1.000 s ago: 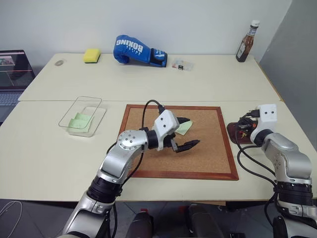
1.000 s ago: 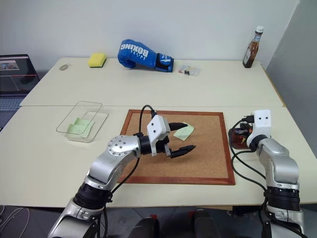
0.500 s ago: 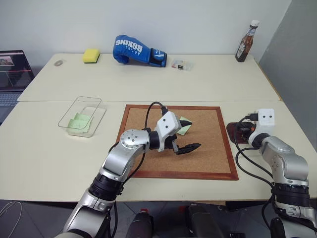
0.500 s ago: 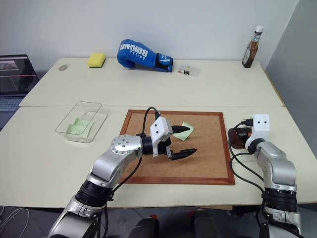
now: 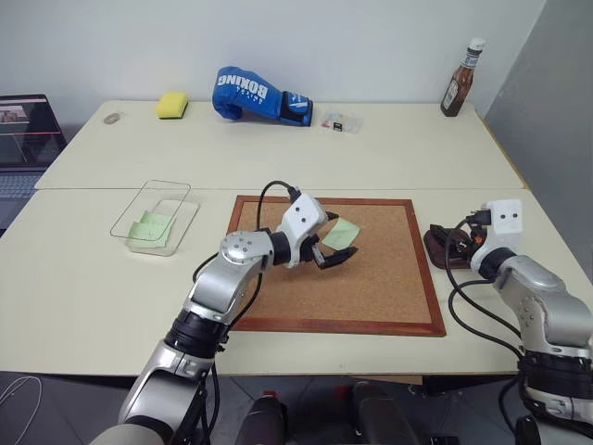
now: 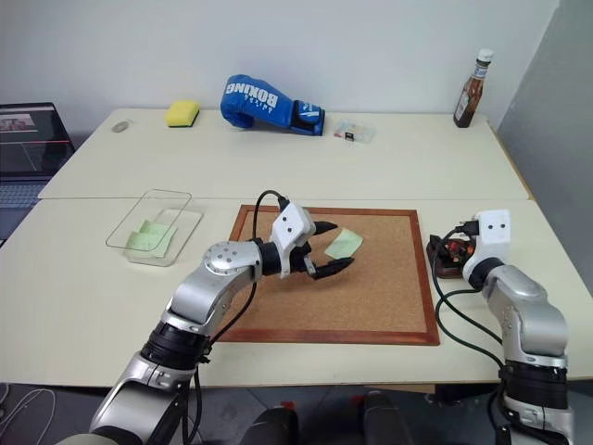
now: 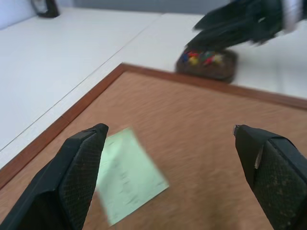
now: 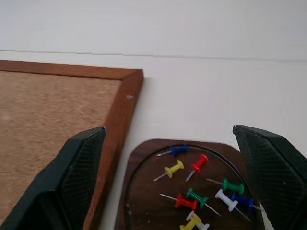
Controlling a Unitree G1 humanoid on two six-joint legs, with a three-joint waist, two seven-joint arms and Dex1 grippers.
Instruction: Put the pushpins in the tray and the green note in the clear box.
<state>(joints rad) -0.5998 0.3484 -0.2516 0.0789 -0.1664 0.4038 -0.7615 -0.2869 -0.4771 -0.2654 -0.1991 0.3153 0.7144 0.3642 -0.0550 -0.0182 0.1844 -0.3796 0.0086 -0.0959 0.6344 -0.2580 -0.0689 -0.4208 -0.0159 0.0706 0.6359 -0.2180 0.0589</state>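
The note (image 5: 341, 233) is seen lying flat on the corkboard (image 5: 389, 278), toward the board's 12 o'clock edge, free of any grip. The left end effector (image 5: 337, 252) is held just at the note's 7 o'clock, its fingers (image 7: 79, 177) spread wide apart with the note between and ahead of them in the left wrist view. The box (image 5: 155, 216) stands on the bench (image 5: 83, 278) at 9 o'clock from the board, well apart from it, with a mintier note (image 5: 148, 227) inside. The tray (image 8: 187, 191) sits on the bench just beside the board's 3 o'clock edge; pushpins (image 8: 196, 165) of red, blue, yellow, green and white are seen lying in it. The right end effector (image 8: 168, 187) is poised over the tray, fingers parted and empty. A boxing glove (image 5: 255, 93), a sponge (image 5: 171, 104) and a bottle (image 5: 461, 79) stand at the bench's far edge.
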